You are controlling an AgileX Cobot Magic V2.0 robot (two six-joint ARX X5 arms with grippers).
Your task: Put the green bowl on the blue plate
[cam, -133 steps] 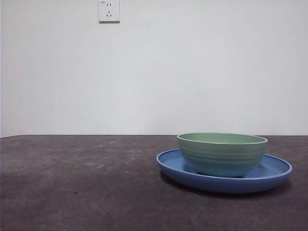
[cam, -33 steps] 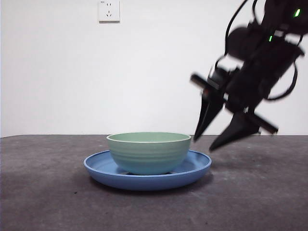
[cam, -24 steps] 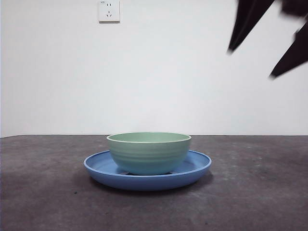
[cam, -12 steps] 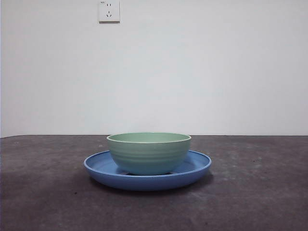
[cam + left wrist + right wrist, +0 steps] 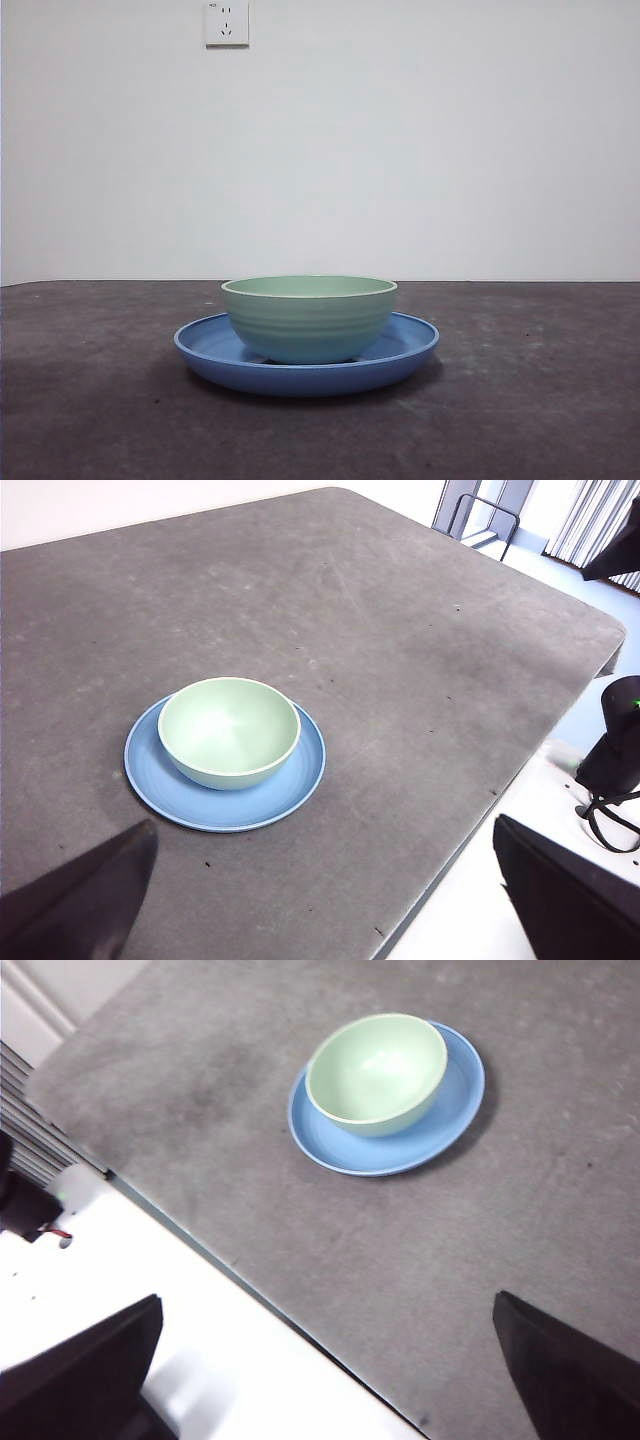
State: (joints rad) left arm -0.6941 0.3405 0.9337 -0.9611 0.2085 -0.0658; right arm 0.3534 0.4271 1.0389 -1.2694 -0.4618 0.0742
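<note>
The green bowl stands upright inside the blue plate, slightly left of the table's middle in the front view. No arm shows in that view. From the left wrist view the bowl rests on the plate far below my left gripper, which is open and holds nothing. The right wrist view also shows the bowl on the plate, well away from my right gripper, which is open and holds nothing.
A white wall socket sits high on the back wall. The grey table's edge runs near a white stand with a black arm base. The right wrist view shows the table edge too.
The dark arm that hung to the right of the bowl rose and left the front view. Since 5.4 s ago the bowl and plate have shifted left; over the last second they stayed still.
</note>
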